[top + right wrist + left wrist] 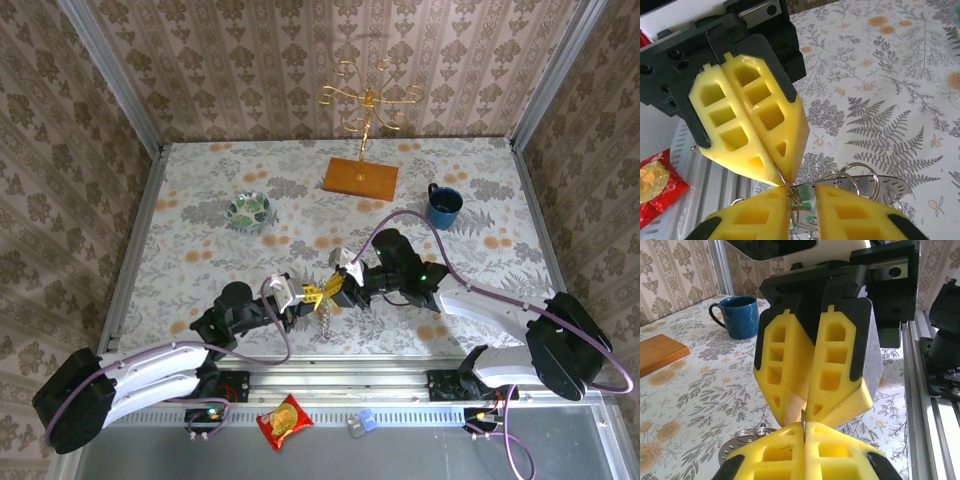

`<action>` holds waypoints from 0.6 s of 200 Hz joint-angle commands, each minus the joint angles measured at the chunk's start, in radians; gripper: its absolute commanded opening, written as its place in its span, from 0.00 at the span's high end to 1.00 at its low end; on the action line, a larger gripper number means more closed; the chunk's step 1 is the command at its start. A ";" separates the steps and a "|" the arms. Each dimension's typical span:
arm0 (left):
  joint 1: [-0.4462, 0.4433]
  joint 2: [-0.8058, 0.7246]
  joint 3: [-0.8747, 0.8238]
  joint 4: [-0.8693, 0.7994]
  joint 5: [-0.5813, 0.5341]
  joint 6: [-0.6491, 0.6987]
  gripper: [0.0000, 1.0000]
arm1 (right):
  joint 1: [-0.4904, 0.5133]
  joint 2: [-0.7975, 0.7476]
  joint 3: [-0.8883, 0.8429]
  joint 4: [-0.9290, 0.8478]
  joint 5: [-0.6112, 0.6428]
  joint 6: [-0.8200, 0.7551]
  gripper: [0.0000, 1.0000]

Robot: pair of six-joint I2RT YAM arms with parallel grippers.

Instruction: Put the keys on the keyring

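Observation:
My two grippers meet tip to tip well above the table, near its front middle. The left gripper [308, 293] [805, 427] [782, 177] is shut on a thin wire loop of the keyring [325, 318] [747, 433] [850, 172]. The keyring is a bunch of steel split rings with a grey perforated metal tag, hanging below the fingers. The right gripper [335, 290] [802, 192] [805, 412] faces it with a narrow gap between its jaws. The held loop runs along one finger's edge. A green key head [811, 216] shows low in that gap, behind the loop.
A blue mug [443, 205] [740, 315] stands at the back right. A green-patterned bowl [248, 210] sits at the back left. A gold wire stand on a wooden base [362, 175] is at the back middle. A red snack packet [285, 420] [652, 185] lies on the front rail.

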 commanded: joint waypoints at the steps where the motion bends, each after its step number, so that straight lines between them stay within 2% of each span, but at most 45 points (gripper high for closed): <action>1: -0.008 -0.005 -0.007 0.075 0.030 -0.016 1.00 | -0.002 0.017 -0.006 0.074 -0.024 0.014 0.86; 21: -0.007 -0.005 -0.006 0.073 0.025 -0.016 1.00 | -0.002 0.018 -0.013 0.112 -0.045 0.022 1.00; 36: -0.007 -0.009 -0.005 0.054 -0.012 -0.020 1.00 | -0.003 0.014 -0.006 0.086 -0.054 0.002 1.00; 47: -0.006 -0.016 0.001 0.020 -0.033 -0.017 0.85 | -0.002 0.008 0.001 0.050 -0.051 -0.023 1.00; 58: -0.006 -0.021 0.013 -0.021 -0.031 -0.003 0.81 | -0.003 0.002 0.015 -0.007 -0.046 -0.057 1.00; 120: -0.005 -0.008 0.098 -0.228 0.010 0.065 0.79 | 0.005 0.006 0.128 -0.294 0.000 -0.239 1.00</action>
